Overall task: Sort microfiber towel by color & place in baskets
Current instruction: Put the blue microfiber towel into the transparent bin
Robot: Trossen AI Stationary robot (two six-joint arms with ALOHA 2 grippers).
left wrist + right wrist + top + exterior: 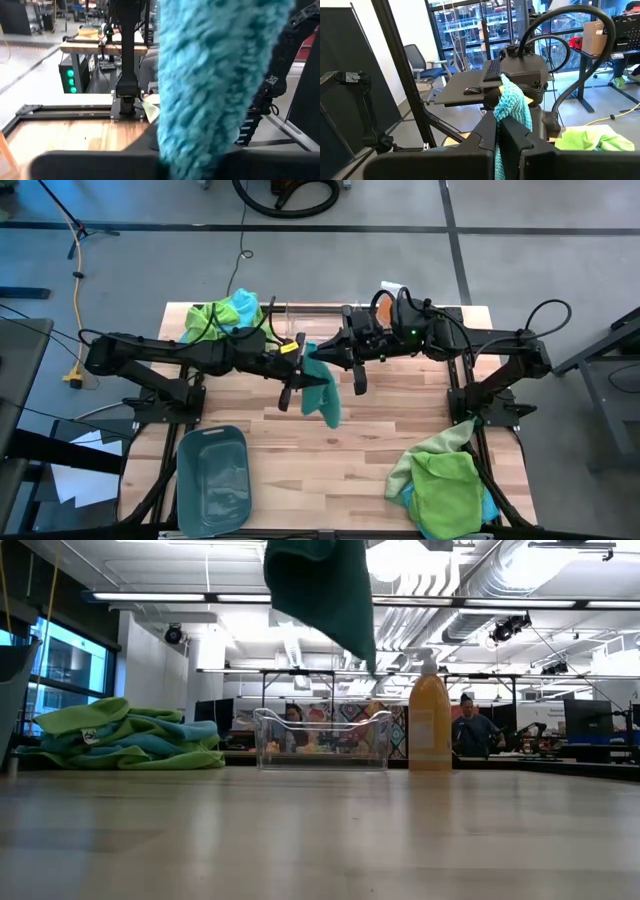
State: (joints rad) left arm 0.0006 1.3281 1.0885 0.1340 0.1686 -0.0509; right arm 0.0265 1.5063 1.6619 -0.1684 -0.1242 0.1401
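Both grippers mid-air over table centre, right gripper (322,360) clamped on turquoise towel (322,392) hanging below it, left gripper (300,352) pinched on same towel's edge, teal-grey bin (212,478) near left, clear bin (322,739) behind.

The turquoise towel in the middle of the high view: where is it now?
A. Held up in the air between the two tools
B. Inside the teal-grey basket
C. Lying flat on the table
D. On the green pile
A: the turquoise towel hangs between the left tool and right tool; the low view shows it clear of the table.
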